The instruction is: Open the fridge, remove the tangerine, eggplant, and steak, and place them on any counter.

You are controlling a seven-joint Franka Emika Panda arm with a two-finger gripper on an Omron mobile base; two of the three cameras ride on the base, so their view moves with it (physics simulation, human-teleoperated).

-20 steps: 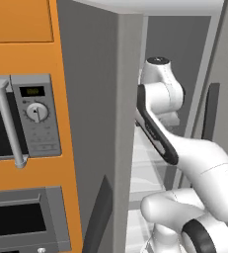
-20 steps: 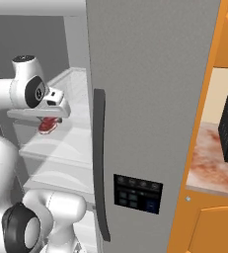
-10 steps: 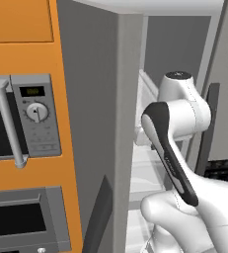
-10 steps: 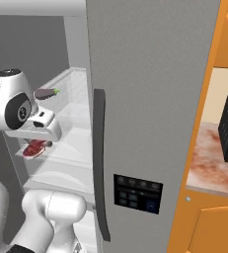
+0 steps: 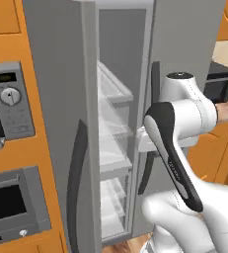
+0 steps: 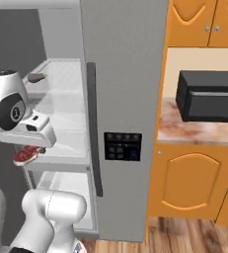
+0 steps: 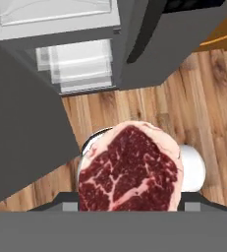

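Observation:
The grey fridge (image 6: 125, 74) stands with its left door (image 5: 56, 99) swung open onto white shelves. My gripper (image 6: 30, 147) hangs in front of the middle shelf, shut on the steak (image 6: 27, 154), a dark red slab with a pale fat rim. In the hand view the steak (image 7: 129, 172) sits between my fingertips, with wood floor far below it. The dark purple eggplant (image 6: 36, 77) lies on the upper shelf, above and behind my hand. The tangerine is out of view. The marbled counter (image 6: 199, 132) runs to the right of the fridge.
A black microwave (image 6: 209, 96) sits on the counter under orange wall cabinets. An oven stack (image 5: 9, 108) in orange cabinetry stands left of the open fridge door. The fridge's shut right door (image 7: 184, 44) and low drawers (image 7: 80, 64) are near the hand.
Both base views have shifted, bringing more of the counter and microwave into sight. My hand has dropped and drawn back from the shelf with the steak still in it.

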